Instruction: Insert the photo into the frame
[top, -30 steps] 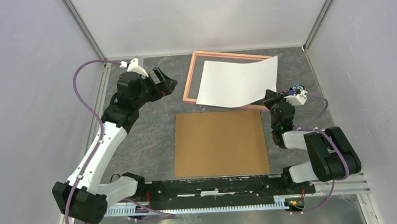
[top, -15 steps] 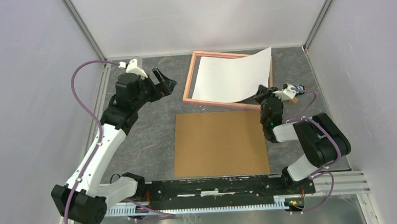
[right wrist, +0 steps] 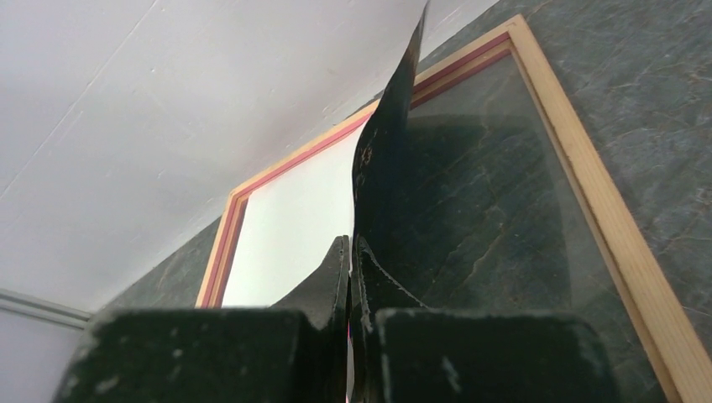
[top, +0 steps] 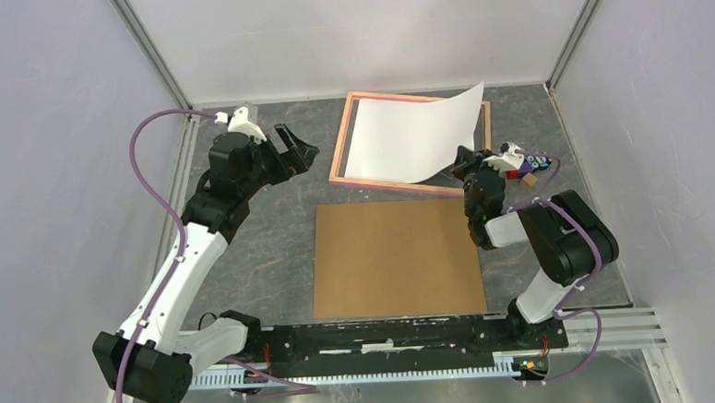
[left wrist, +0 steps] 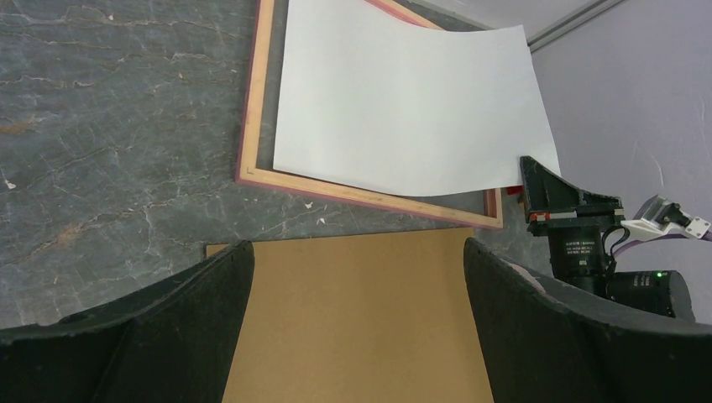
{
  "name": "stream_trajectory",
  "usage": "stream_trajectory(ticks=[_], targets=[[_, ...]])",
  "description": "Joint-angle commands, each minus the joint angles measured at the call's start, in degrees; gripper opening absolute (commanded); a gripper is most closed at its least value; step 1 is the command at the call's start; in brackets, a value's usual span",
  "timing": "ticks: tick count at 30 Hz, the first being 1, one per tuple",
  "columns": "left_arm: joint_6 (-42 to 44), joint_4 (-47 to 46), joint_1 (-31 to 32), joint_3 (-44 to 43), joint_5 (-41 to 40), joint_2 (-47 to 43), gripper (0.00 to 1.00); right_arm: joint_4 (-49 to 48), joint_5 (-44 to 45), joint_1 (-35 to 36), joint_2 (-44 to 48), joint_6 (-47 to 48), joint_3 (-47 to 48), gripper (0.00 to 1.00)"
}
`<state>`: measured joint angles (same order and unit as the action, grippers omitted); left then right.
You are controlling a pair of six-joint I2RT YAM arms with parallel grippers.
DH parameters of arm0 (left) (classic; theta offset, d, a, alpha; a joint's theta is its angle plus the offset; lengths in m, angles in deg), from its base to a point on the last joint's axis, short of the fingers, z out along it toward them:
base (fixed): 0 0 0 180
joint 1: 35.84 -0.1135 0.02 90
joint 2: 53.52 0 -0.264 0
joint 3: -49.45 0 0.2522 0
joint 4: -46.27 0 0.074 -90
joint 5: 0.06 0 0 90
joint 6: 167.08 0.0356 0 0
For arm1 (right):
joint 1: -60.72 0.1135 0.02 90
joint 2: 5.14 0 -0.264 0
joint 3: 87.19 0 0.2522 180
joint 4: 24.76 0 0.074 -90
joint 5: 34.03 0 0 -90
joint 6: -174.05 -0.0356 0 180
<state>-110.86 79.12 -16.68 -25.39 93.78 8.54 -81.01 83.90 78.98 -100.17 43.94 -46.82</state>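
Note:
The photo [top: 411,139] shows its white back. It lies over the pink frame [top: 341,147] at the back of the table, its right side curled up off the frame. My right gripper [top: 463,164] is shut on the photo's near right corner. In the right wrist view the photo [right wrist: 285,227] stands edge-on between the closed fingers [right wrist: 323,281], above the frame [right wrist: 588,176]. My left gripper [top: 297,149] is open and empty, left of the frame. The left wrist view shows the photo [left wrist: 403,101] and the frame [left wrist: 252,117].
A loose brown backing board [top: 396,258] lies flat in the middle, in front of the frame, and shows in the left wrist view [left wrist: 353,319]. Grey walls and metal posts close in the table on three sides.
My right gripper has moved left and back with the photo's corner. The photo has shifted left over the frame and its right edge has curled higher. The left arm has stayed still.

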Motion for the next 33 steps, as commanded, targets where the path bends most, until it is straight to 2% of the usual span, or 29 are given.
stream_trajectory(ticks=[1, 25, 29, 33], targets=[[1.1, -3.0, 0.1, 0.2, 1.3, -1.2, 1.0, -5.7, -4.0, 0.2, -2.0, 0.9, 2.4, 0.0], [0.6, -3.3, 0.1, 0.4, 2.2, -1.2, 1.0, -7.8, -5.2, 1.7, -4.6, 0.2, 3.4, 0.0], [0.4, -3.4, 0.0, 0.5, 2.5, -1.2, 1.0, -2.7, -5.0, 1.7, -3.8, 0.9, 4.7, 0.17], [0.4, -3.5, 0.1, 0.5, 2.7, -1.0, 1.0, 3.8, -2.7, 2.0, -2.2, 0.9, 5.5, 0.29]])
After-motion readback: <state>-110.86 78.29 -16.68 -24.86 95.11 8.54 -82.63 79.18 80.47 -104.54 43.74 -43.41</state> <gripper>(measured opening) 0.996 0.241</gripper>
